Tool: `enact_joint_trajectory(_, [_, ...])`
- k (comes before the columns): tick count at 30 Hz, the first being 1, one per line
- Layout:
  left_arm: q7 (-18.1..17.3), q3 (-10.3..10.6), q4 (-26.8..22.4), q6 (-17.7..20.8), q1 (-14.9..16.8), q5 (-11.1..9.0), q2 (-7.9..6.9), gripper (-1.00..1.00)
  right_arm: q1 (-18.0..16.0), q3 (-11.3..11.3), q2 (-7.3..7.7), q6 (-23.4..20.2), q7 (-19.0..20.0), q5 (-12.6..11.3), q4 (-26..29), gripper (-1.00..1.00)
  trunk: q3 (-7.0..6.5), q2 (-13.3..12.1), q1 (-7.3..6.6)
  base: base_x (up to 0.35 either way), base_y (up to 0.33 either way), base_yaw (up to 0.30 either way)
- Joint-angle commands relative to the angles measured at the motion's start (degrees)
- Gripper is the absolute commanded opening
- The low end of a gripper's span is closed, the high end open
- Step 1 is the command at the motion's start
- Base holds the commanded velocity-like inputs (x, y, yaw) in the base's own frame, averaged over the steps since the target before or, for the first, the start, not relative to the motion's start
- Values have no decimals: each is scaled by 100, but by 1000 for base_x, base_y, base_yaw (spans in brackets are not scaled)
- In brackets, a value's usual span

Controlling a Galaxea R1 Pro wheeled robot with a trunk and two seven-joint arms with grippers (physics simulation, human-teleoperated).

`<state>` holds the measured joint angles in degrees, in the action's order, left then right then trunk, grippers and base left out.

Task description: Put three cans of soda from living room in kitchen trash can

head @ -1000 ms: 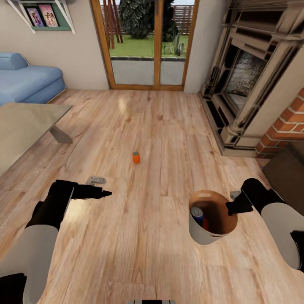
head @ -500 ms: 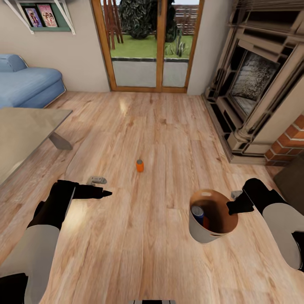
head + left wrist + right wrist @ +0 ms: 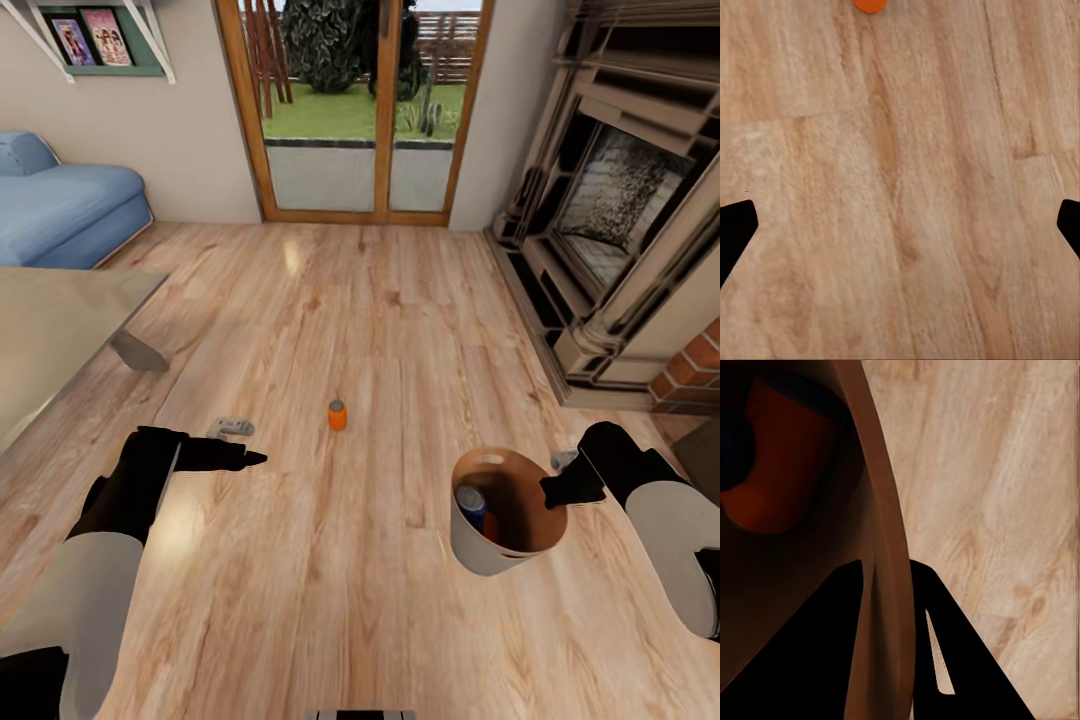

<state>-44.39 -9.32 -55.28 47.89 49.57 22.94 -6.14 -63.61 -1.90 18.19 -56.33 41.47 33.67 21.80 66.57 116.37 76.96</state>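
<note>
Left tool (image 3: 255, 458) hangs empty over the wood floor (image 3: 330, 580), fingers spread wide in its wrist view; one orange can (image 3: 338, 414) stands upright ahead of it, open floor all round. Right tool (image 3: 553, 492) is clamped on the bin (image 3: 480, 548) rim, one finger inside, one outside. In the bin: one blue can (image 3: 470, 503) and an orange one (image 3: 784, 465). Sofa far left, glass doors ahead, fireplace right.
</note>
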Motion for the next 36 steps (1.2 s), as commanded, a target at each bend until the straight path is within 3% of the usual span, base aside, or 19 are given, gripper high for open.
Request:
enact_joint_trajectory(1, [0, 0, 0, 0, 0, 0, 1, 100, -2, -13, 0, -42, 15, -112, -1, -100, -1, 0, 0, 323, 9, 0])
enact_joint_trajectory(36, [0, 8, 8, -8, -1, 9, 103, 100, 124, 15, -41, -13, 3, -114, -12, -100, 100, 0, 0, 325, -54, -57])
